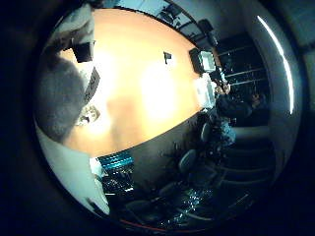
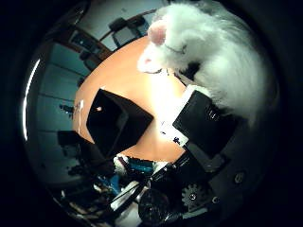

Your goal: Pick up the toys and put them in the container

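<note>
Fingers (image 2: 203,123) of my hand (image 2: 208,156) curl round 1 white plush toy (image 2: 213,56), pressed close against my palm and lifted clear of the orange table (image 1: 147,88). Beyond it the black container (image 2: 111,125) sits open on that table. To finish well, I should carry the toy squarely over the opening before loosening, keeping my palm tilted toward it.

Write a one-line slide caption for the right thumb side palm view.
White plush toy held close against the robot hand, above an orange table with the open black container waiting below.
</note>
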Motion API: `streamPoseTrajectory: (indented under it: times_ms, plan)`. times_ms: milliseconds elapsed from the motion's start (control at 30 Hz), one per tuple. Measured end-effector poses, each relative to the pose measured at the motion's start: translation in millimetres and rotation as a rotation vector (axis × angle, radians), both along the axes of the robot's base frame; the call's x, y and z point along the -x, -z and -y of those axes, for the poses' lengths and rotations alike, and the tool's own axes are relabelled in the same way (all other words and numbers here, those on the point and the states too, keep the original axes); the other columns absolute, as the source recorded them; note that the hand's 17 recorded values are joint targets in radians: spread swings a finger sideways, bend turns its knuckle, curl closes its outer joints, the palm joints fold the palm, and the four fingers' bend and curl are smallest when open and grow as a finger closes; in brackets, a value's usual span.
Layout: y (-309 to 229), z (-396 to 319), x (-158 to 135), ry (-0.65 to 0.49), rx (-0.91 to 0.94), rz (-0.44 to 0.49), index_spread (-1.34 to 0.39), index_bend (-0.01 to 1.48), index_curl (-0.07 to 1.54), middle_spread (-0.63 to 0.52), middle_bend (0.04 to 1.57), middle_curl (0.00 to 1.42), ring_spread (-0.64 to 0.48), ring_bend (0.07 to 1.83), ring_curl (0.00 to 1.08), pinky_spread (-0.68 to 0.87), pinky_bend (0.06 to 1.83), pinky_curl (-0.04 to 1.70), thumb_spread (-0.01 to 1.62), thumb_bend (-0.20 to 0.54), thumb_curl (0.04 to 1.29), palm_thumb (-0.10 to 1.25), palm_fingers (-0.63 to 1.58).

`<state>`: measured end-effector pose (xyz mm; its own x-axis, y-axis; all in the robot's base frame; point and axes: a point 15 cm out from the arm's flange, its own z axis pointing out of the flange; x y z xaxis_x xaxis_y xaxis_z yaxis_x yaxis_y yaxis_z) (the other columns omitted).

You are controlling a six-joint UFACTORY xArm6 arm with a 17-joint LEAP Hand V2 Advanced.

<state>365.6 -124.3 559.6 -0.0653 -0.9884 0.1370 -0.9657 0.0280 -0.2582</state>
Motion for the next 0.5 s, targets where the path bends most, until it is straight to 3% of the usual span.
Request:
streamPoseTrajectory:
  times_ms: [500]
  plan:
    - [-2.9,-228.0,15.6,-0.295,-0.083,-0.001,-0.25,1.04,0.86,-0.15,1.33,0.74,-0.20,1.39,0.65,-0.23,1.19,0.83,0.92,-0.016,0.73,1.01,1.13]
